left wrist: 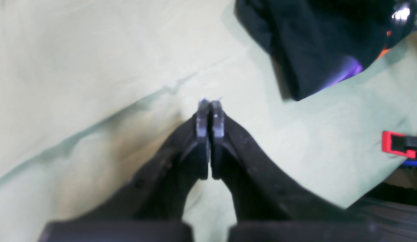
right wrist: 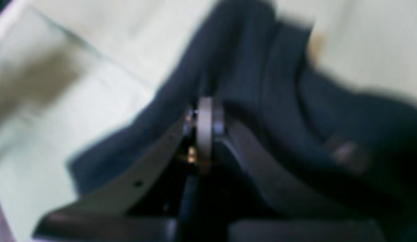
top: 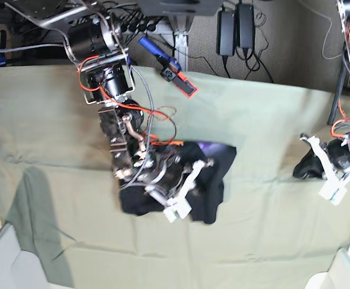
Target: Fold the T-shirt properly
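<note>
The black T-shirt (top: 211,186) lies bunched in the middle of the pale green sheet (top: 271,120). A bit of purple print shows at its far edge. My right gripper (top: 200,166) is low over the shirt. In the right wrist view its fingertips (right wrist: 205,114) are closed together in the folds of dark cloth (right wrist: 262,67), though the view is blurred. My left gripper (top: 299,168) is shut and empty above bare sheet to the right of the shirt. In the left wrist view the closed gripper (left wrist: 210,104) is well short of the shirt (left wrist: 316,43), which shows purple and orange print.
A blue and red clamp (top: 175,72) holds the sheet at the far edge, and another red clamp (left wrist: 396,144) shows at the sheet's edge. Cables and power bricks hang behind the table. The sheet has long creases on the left. Pale bin corners (top: 6,259) sit at the front.
</note>
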